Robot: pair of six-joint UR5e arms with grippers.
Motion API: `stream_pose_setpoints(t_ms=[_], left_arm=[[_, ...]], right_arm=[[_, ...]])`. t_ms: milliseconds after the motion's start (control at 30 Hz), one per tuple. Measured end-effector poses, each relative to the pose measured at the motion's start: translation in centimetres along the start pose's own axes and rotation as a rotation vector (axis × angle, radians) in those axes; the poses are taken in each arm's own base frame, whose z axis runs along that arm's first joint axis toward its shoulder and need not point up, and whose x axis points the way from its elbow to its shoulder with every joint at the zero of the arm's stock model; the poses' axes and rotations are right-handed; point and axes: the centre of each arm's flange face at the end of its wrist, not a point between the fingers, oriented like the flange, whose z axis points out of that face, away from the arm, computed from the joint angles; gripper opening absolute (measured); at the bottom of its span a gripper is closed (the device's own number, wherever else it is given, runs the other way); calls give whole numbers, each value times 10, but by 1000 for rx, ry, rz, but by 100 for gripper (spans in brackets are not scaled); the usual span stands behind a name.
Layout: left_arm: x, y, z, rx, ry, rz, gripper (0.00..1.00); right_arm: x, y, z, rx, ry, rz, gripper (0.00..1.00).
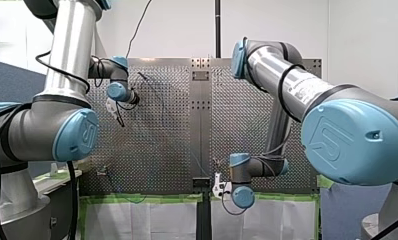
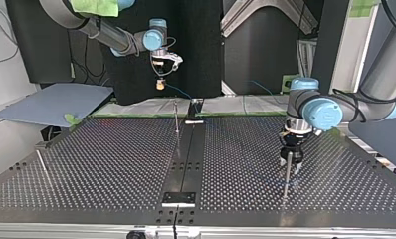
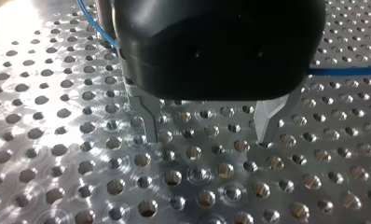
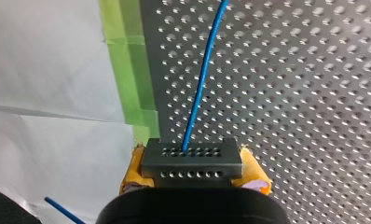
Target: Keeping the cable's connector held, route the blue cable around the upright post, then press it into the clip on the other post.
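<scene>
While the connector [image 4: 192, 158] sits pinched in my right gripper [image 4: 193, 176], these hazards apply.

Hazard, slack: the blue cable [image 4: 202, 79] runs from the connector out over the perforated table [image 4: 291, 93]. A pull taken too far or too sharply could drag the connector out of the pads, and the task forbids that.

Hazard, missed catch: my left gripper [image 3: 207, 126] hangs low over the table with the cable passing behind its body, not between its fingers [image 3: 146, 119]. If it closed here, it would probably close on nothing.

Hazard, collision: in the top view my left gripper stands just beside an upright post [image 2: 287, 174] at the right. A sideways sweep could knock the post or snag the cable on the wrong side of it.

Hazard, routing: I cannot tell whether the cable is already round any post, and the clip cannot be made out. Pressing down in the wrong place is possible.

Item, right gripper: clamped on the grey connector, with yellow pads [image 4: 134, 175] on both of its sides. It is raised over the near edge of the table, by the green tape [image 4: 132, 70].

Item, left gripper: black body and metal fingers. The jaws are spread wide with only bare plate between them. Its tips are close above the holes, and contact with the table cannot be judged.

Item, cable: thin and blue. One end is plugged into the held connector, and the rest lies towards the far left of the table.
</scene>
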Motion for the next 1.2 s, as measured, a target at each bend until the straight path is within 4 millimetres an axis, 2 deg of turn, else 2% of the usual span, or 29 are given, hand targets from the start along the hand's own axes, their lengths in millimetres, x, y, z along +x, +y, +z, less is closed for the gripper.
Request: stream_pose_setpoints(t_ms=[433,667,967,1200], left_arm=[[1,1,-2,-25,0,-12,100],[0,2,-2,-33,-3,-12,100],[0,3,-2,-35,-5,-12,100],[0,3,-2,-37,-4,-12,100]], right_arm=[[41,7,-37,-6,17,16,0],[62,22,-47,-2,57,78,0],[57,61,-55,2,46,93,0],[57,62,-53,57,45,84,0]])
